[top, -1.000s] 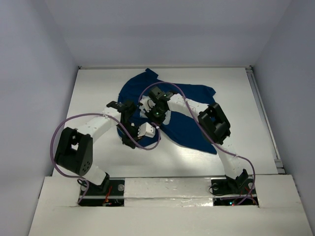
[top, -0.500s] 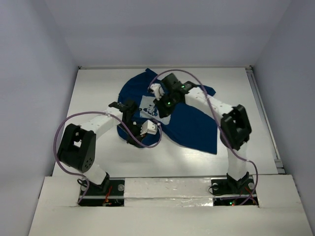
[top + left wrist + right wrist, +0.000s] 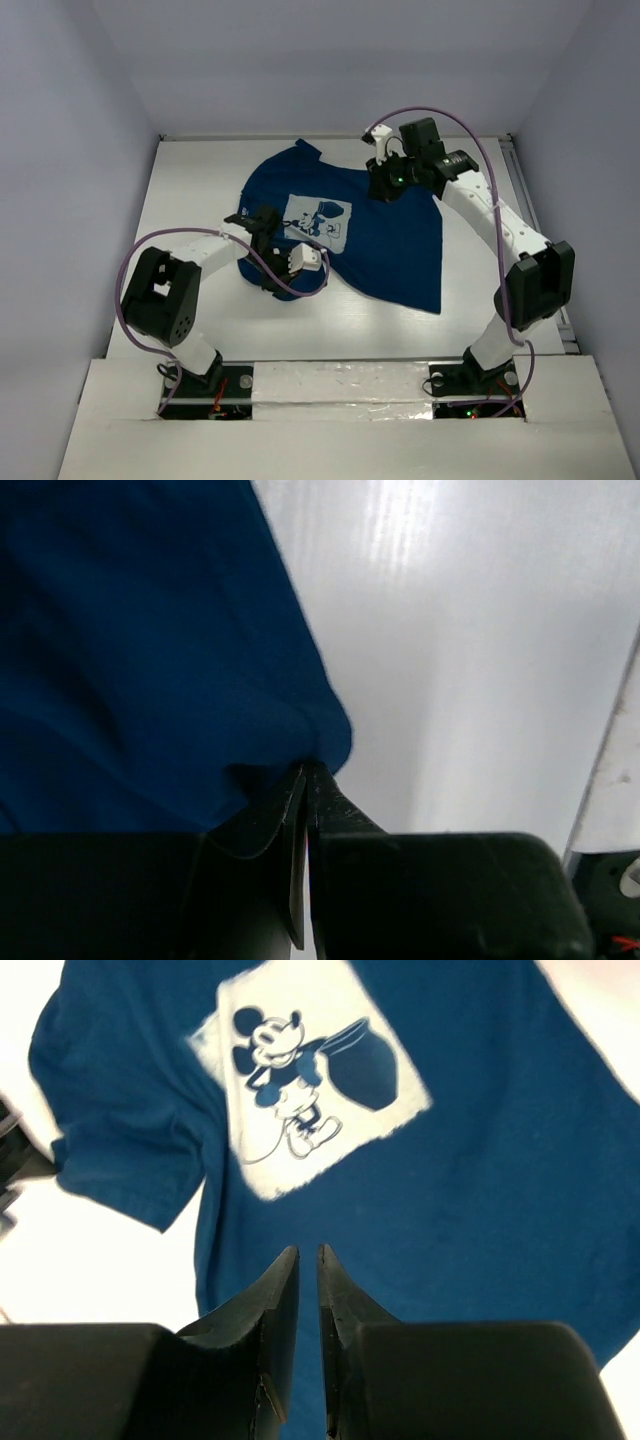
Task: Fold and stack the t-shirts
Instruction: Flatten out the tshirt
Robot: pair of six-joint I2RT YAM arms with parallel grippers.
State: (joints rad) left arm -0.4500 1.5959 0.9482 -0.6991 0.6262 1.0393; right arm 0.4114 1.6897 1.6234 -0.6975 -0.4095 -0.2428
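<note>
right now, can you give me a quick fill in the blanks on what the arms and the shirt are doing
1. The left gripper is shut on the edge of the ___.
2. The right gripper holds ___.
3. The white print faces ___.
Missing words: t-shirt; nothing; up.

Navy t-shirt [image 3: 392,250] on white tbl [image 3: 200,180]

Matt cloth t-shirt [image 3: 395,250] (soft) on glossy table [image 3: 190,190].
</note>
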